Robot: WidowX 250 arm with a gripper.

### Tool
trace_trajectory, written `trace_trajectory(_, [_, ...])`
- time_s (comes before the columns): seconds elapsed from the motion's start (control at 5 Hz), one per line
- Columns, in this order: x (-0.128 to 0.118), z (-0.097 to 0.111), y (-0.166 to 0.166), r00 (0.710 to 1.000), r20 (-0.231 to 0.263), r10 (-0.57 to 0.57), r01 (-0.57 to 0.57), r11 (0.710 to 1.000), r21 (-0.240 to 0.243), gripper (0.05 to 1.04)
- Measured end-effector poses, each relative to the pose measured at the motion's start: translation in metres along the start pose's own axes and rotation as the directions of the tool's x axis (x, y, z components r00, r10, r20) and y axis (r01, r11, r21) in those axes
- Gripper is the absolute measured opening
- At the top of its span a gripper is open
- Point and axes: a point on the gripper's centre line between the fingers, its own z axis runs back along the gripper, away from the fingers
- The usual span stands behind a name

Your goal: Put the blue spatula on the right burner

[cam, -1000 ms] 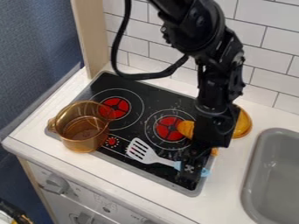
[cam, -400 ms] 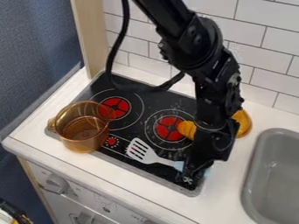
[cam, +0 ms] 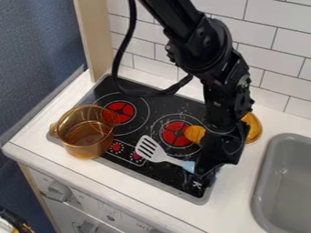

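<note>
Camera view, looking down at a slant on a toy kitchen. A white counter (cam: 243,200) carries a black cooktop (cam: 158,109) with 2 red-centred burners. A black arm (cam: 213,63) enters from the top edge and bends down over the cooktop's right side. A grey sink (cam: 264,182) is set into the counter at right. A transparent amber pot (cam: 88,139) stands upright at the cooktop's left edge. The gripper (cam: 199,177) hangs low over the cooktop's front right part, at the spatula's handle end; whether it is released, clenched or grasping the handle cannot be told. The spatula (cam: 157,154), with a pale slotted head and light-blue handle, lies aslant in front of the right burner (cam: 175,133), its head by the lower left of the outer ring, its handle toward the gripper. Yellow-orange shapes (cam: 252,127) appear on both sides of the arm; whether they form 1 object cannot be told.
</note>
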Motion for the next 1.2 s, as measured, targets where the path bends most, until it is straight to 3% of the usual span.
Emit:
trace_trajectory(0.2, [0.007, 0.008, -0.011, 0.999, -0.035, -0.011, 0.010, 0.999, -0.039, 0.324])
trace_trajectory(0.4, [0.017, 0.031, -0.011, 1.000, -0.026, 0.013, -0.014, 1.000, -0.005, 0.324])
trace_trajectory(0.6, [0.038, 0.042, -0.005, 1.000, 0.016, -0.014, 0.013, 1.000, 0.021, 0.324])
trace_trajectory(0.8, [0.065, 0.047, 0.010, 0.985, 0.148, -0.094, 0.088, 0.995, 0.045, 0.324])
trace_trajectory(1.0, [0.083, 0.037, 0.022, 0.943, 0.300, -0.141, 0.137, 0.990, 0.032, 0.324])
trace_trajectory(1.2, [0.102, 0.031, 0.030, 0.908, 0.377, -0.183, 0.192, 0.981, 0.015, 0.324])
